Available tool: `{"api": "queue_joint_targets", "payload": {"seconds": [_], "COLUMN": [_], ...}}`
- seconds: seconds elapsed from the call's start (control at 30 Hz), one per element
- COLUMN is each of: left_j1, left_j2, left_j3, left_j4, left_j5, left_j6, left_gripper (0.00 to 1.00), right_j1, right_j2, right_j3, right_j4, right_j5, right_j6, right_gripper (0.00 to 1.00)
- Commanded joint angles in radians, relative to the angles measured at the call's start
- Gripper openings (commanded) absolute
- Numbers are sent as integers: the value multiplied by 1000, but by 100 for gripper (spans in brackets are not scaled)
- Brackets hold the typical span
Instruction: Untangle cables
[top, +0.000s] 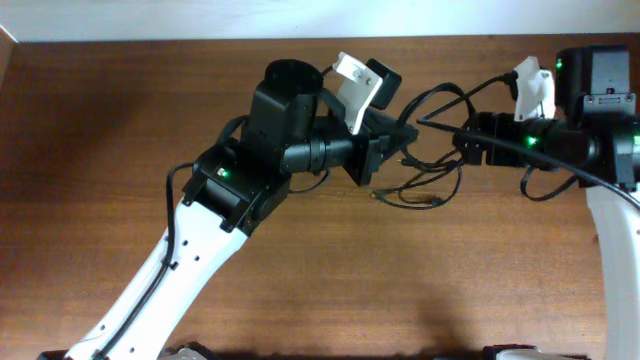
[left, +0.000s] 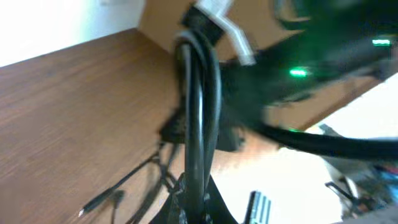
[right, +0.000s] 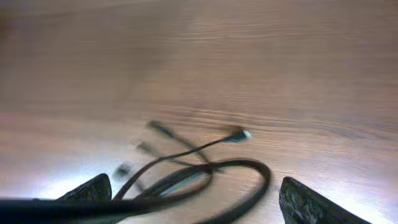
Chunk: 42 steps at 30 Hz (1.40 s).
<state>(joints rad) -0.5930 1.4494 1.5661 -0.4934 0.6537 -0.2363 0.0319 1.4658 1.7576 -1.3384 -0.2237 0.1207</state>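
1. The cables (top: 428, 190) hang tangled above the table (top: 120, 120) between the two arms.
2. The left end effector (left: 196, 208) appears clamped on the cables, though that view is blurred. The right end effector (right: 196, 190) is spread apart above a loop.
3. This looks like the pulling-apart step. Next, the right side needs to grip a separate strand and draw it away.

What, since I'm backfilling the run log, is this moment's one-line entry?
left gripper shut on cables | right gripper open above table | cable ends hanging above table

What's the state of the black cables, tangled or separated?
Tangled: in the right wrist view the black cables loop and cross one another above the table, plugs sticking out of one clump.
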Motion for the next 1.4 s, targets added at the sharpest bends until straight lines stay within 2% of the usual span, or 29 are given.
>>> {"api": "queue_joint_targets", "payload": {"seconds": [0.0,0.07,0.2,0.37,0.57,0.63,0.73,0.83,0.93,1.0,1.13,1.3,1.33,1.37], "left_j1": [3,28,134,241,280,280,280,280,280,280,279,214,196,183], "left_j2": [-11,-40,-151,-277,-270,-263,-240,-204,-150,-119,-93,-94,-94,-94], "left_j3": [6,6,6,6,6,6,5,5,5,5,5,6,6,6], "left_j4": [18,12,-63,-90,-171,-195,-201,-201,-199,-196,-196,-167,-146,-137], "left_j5": [174,200,200,196,195,195,195,195,195,196,197,247,249,249], "left_j6": [-10,-9,-1,-1,6,52,51,49,-24,-71,-119,-119,-119,-119], "left_gripper": [0,0,0,0,0,0,0,0,0,0,0,0,0,0], "right_j1": [0,-9,-126,-259,-268,-268,-268,-267,-251,-171,18,126,128,128], "right_j2": [43,68,90,96,96,95,93,77,63,63,63,63,63,63], "right_j3": [3,3,3,3,3,3,3,3,3,3,3,3,3,3], "right_j4": [18,19,19,15,-3,-19,-68,-147,-266,-305,-291,-235,-236,-236], "right_j5": [225,292,280,204,36,-200,-484,-687,-822,-823,-819,-792,-785,-785], "right_j6": [31,31,53,53,3,-172,-418,-663,-939,-1035,-1120,-1119,-1119,-1119], "right_gripper": [85,85,85,85,85,85,85,85,85,85,85,85,84,77]}}
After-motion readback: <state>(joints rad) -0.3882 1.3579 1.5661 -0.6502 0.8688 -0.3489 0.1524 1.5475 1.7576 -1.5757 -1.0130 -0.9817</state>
